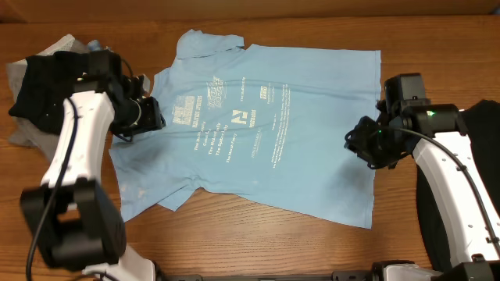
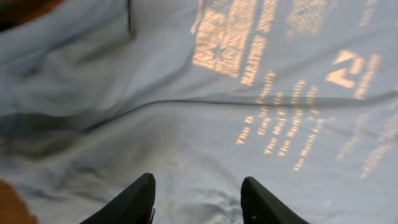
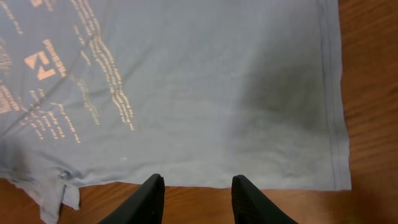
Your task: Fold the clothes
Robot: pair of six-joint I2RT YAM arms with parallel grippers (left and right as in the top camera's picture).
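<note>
A light blue T-shirt (image 1: 258, 133) with small white print lies spread flat across the table, with some wrinkles. My left gripper (image 1: 155, 115) hovers over its left shoulder and sleeve area. In the left wrist view its jaws (image 2: 198, 182) stand open over wrinkled blue cloth (image 2: 186, 124), with nothing between them. My right gripper (image 1: 355, 144) is at the shirt's right, hem end. Its jaws (image 3: 198, 180) stand open and empty, in front of bare wood just off the shirt's (image 3: 186, 93) edge. Black and grey clothes (image 1: 39, 86) lie piled at the far left.
The wooden table (image 1: 234, 250) shows bare along the front and right of the shirt. The clothes pile sits right behind the left arm's wrist. A rumpled sleeve (image 3: 53, 193) pokes out at the shirt's near edge in the right wrist view.
</note>
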